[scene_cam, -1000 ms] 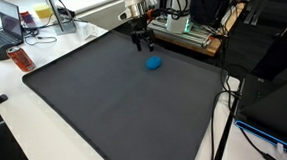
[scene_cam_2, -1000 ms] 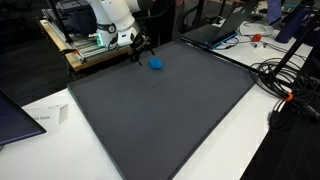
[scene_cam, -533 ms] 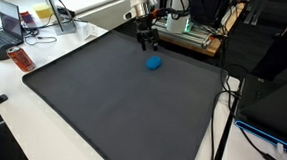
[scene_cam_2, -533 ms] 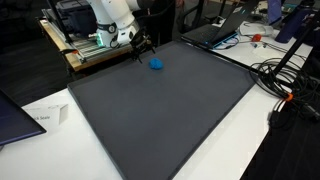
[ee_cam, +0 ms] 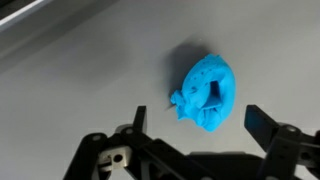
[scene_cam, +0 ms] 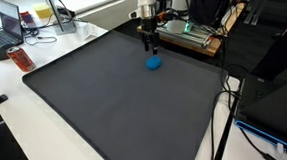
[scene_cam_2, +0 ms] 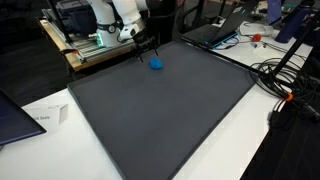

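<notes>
A small crumpled bright blue lump (ee_cam: 207, 92) lies on the dark grey mat (scene_cam: 102, 98). It shows in both exterior views near the mat's far edge (scene_cam: 154, 63) (scene_cam_2: 156, 64). My gripper (ee_cam: 198, 122) hangs open just above it, one finger on each side, nothing between the jaws but air. Seen from outside, the gripper (scene_cam: 148, 40) (scene_cam_2: 148, 48) points down over the lump, a little to its far side. The lump is not touched.
A rack with green electronics (scene_cam: 184, 30) stands just behind the mat's far edge. Laptops (scene_cam: 11, 22), a red object (scene_cam: 21, 57) and cables (scene_cam_2: 285, 85) lie on the white tables around the mat. A white card (scene_cam_2: 60, 113) stands at one corner.
The gripper has moved sideways along the mat's far edge and now hangs closer over the blue lump. Its jaws stayed open. The lump has not moved.
</notes>
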`<state>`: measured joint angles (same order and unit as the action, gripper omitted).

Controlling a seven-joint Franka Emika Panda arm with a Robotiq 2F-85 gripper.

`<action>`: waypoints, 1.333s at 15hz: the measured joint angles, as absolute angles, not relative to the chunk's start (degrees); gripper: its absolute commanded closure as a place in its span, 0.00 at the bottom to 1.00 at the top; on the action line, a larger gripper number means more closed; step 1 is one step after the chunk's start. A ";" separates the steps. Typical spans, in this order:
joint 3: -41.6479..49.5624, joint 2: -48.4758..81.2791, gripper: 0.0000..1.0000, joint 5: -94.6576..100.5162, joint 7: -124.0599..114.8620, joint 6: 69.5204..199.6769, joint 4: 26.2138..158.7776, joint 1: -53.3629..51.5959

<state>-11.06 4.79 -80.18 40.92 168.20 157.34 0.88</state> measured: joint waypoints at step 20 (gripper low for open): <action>-5.55 5.49 0.00 -67.50 29.72 160.21 156.97 3.89</action>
